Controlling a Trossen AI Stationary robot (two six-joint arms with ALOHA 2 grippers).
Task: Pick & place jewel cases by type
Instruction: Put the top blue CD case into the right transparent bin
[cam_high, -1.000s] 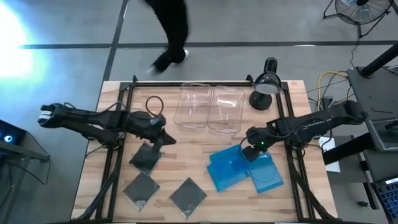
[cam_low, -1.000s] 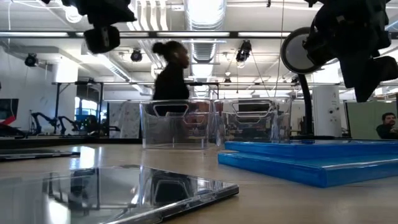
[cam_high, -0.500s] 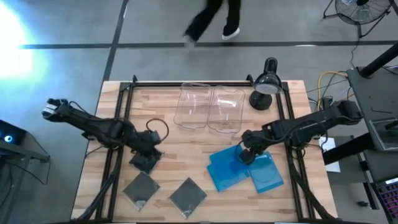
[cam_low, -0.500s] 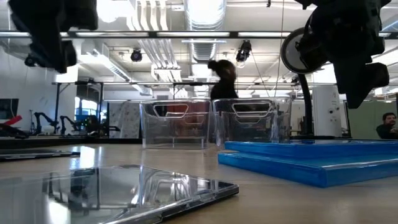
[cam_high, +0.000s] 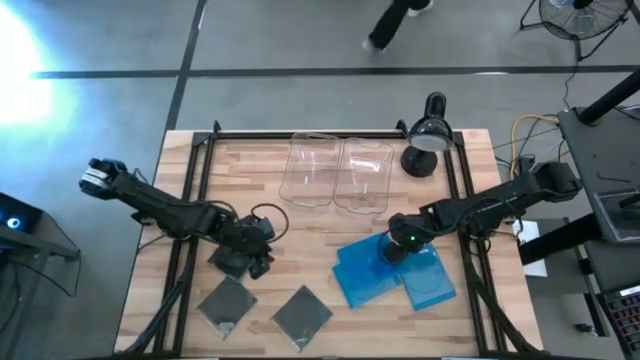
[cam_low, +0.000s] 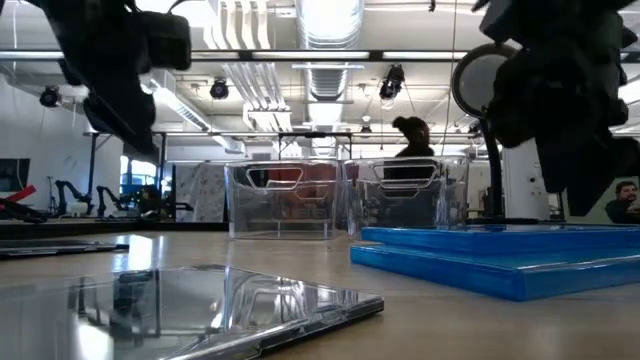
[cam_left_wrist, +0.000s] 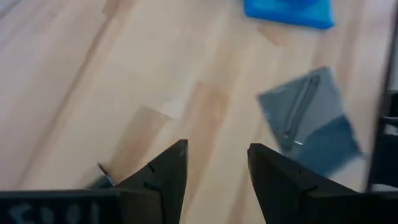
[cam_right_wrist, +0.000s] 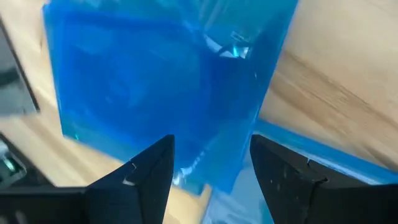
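Observation:
Three dark jewel cases lie flat on the wooden table at the near left: one under my left gripper, one and one nearer the front edge. Several translucent blue jewel cases lie stacked and overlapping at the near right. My left gripper stands open above the table beside the first dark case, with bare wood between its fingers. My right gripper hangs open over the blue stack's far edge. In the low view it is clear of the blue cases.
Two clear plastic bins stand side by side at the table's far middle, and a black desk lamp at the far right. Black frame rails run along both table sides. A person walks on the floor beyond the far edge.
My left gripper has come down and toward the near edge, still moving by the dark case. My right gripper has sunk closer to the blue stack. The person behind the table has walked toward the right.

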